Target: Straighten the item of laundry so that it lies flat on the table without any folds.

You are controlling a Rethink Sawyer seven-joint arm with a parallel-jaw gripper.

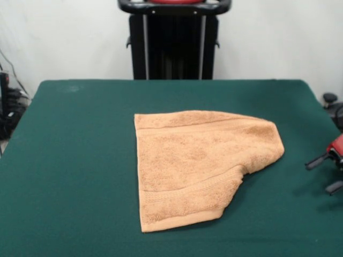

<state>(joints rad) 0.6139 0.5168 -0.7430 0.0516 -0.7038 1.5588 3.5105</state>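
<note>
- While the gripper (328, 174) sits at the right edge of the front view, low over the table (80, 160), the towel (201, 166) lies to its left in that picture, well apart from it with bare green cloth between.
- You can see two dark fingers (316, 161) pointing toward the towel, one above the other with a clear gap, so the claw reads as spread and holding nothing; most of it is cut off by the frame, so take that as likely rather than certain.
- The towel rests near the table's middle, slightly toward the camera side and right of centre.
- Its left edge runs straight, nearly front to back, and that side looks flat.
- Its right side is not square: the outline bulges, then cuts in with a notch, which suggests a corner folded under or over there.
- One ribbed band (193, 188) crosses near the camera-side end and bends where the notch begins; a fainter line shows near the far edge.
- Your next move would probably aim at that folded right portion, which is also the part nearest the claw, and draw it outward to the right.
</note>
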